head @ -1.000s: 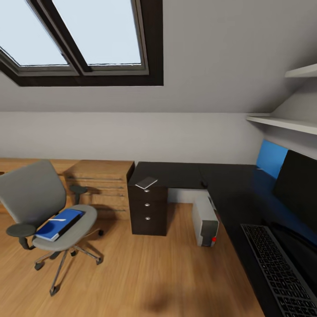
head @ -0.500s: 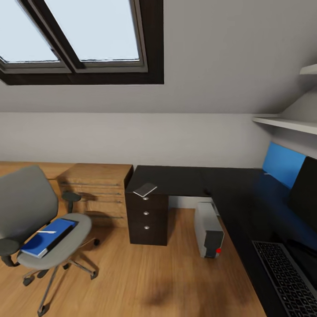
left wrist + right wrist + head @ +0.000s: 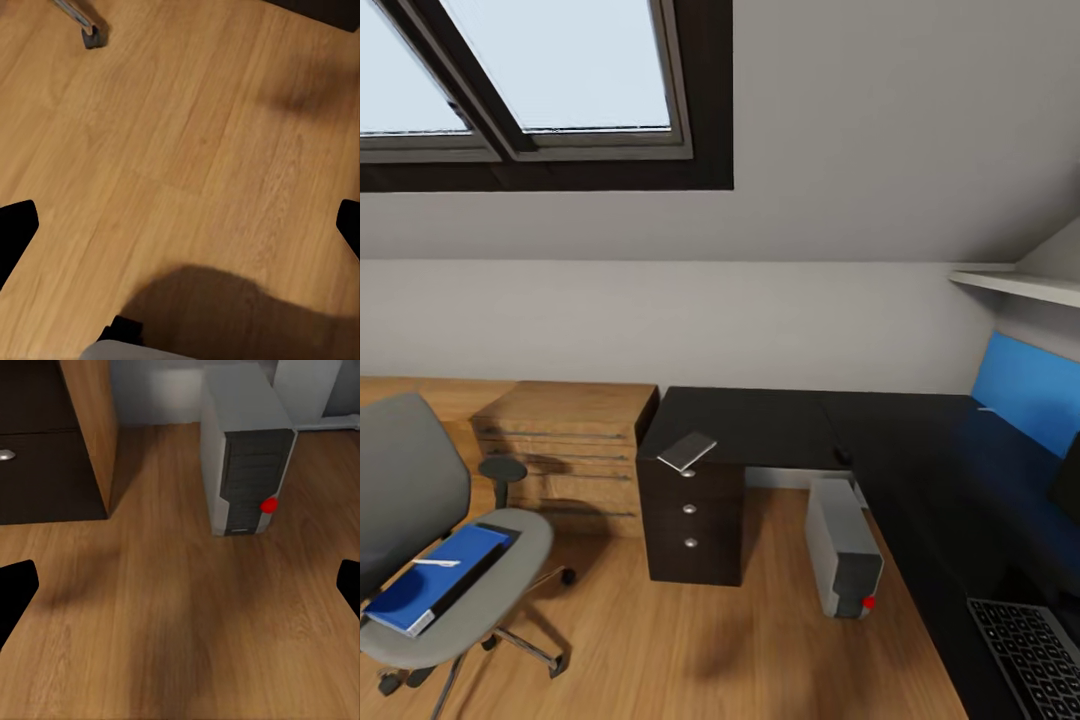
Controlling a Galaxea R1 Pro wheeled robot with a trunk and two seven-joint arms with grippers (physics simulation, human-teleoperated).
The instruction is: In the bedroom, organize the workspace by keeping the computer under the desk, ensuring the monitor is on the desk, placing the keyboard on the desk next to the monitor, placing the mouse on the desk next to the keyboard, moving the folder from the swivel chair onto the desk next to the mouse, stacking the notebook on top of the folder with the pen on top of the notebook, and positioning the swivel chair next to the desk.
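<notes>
The grey swivel chair [image 3: 420,520] stands at the lower left with the blue folder [image 3: 435,580] on its seat and a thin white pen-like stick [image 3: 438,562] on top. The black desk [image 3: 760,425] runs along the wall and down the right side. A small flat grey slab [image 3: 688,450] lies above the drawers; I cannot tell whether it is the notebook or the mouse. The computer [image 3: 843,545] [image 3: 247,472] stands on the floor under the desk. The keyboard [image 3: 1032,662] and the monitor's edge [image 3: 1066,490] lie at the right. My left gripper [image 3: 180,229] and right gripper [image 3: 180,589] hang open over the floor.
A low oak chest [image 3: 560,450] stands between chair and desk. The dark drawer unit [image 3: 690,520] [image 3: 45,457] stands left of the computer. A blue panel [image 3: 1028,392] and a shelf [image 3: 1015,283] are on the right wall. A chair castor [image 3: 91,34] rests on the wood floor [image 3: 690,640].
The whole picture has shifted: the camera has moved, so the chair sits lower and further left and the monitor and keyboard slide off to the right. Nothing in the room has moved.
</notes>
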